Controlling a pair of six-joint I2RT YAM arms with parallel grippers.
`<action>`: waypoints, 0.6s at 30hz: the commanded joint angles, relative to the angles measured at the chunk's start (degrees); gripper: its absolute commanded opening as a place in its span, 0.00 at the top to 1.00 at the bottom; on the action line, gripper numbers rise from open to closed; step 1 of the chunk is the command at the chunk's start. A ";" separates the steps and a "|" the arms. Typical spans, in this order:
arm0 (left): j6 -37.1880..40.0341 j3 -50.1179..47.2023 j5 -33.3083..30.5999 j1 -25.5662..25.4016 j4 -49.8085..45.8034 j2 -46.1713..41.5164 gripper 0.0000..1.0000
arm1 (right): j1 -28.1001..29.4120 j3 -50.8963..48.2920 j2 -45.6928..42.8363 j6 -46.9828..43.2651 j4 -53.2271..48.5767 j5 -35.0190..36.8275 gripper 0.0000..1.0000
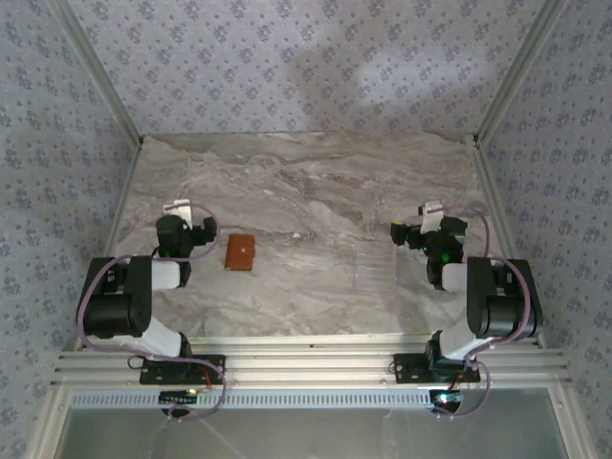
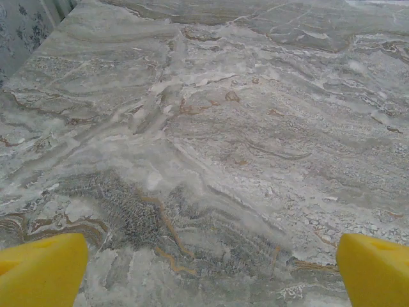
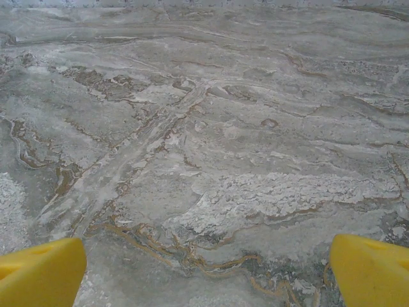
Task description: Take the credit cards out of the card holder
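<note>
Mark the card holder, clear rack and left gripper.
card holder [image 1: 240, 252], top view, centre of its orange-brown face
clear rack [image 1: 373, 267], top view, its middle
left gripper [image 2: 208, 272], left wrist view, midway between yellow fingertips

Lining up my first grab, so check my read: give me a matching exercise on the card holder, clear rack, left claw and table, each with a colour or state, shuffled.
Things:
1. card holder
2. clear rack
3. left claw
4. table

Colour or state:
A. transparent
B. open, yellow-tipped
C. orange-brown, lying flat
D. grey veined marble

Pairs: 1-C, 2-A, 3-B, 4-D.
</note>
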 commanded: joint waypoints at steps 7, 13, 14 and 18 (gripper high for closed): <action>0.48 0.24 0.91 0.22 1.35 -0.04 0.00 | -0.50 -0.34 -0.08 -0.81 1.62 -1.24 0.00; 0.46 0.24 0.91 0.24 1.37 -0.06 0.00 | 0.46 0.87 0.26 1.93 -0.02 8.83 0.00; 0.47 0.27 0.91 0.23 1.43 -0.03 0.00 | 0.62 0.82 0.25 1.92 0.04 9.16 0.00; 0.48 0.30 0.91 0.25 1.45 -0.10 0.00 | 0.54 0.81 0.32 2.01 -0.05 9.24 0.00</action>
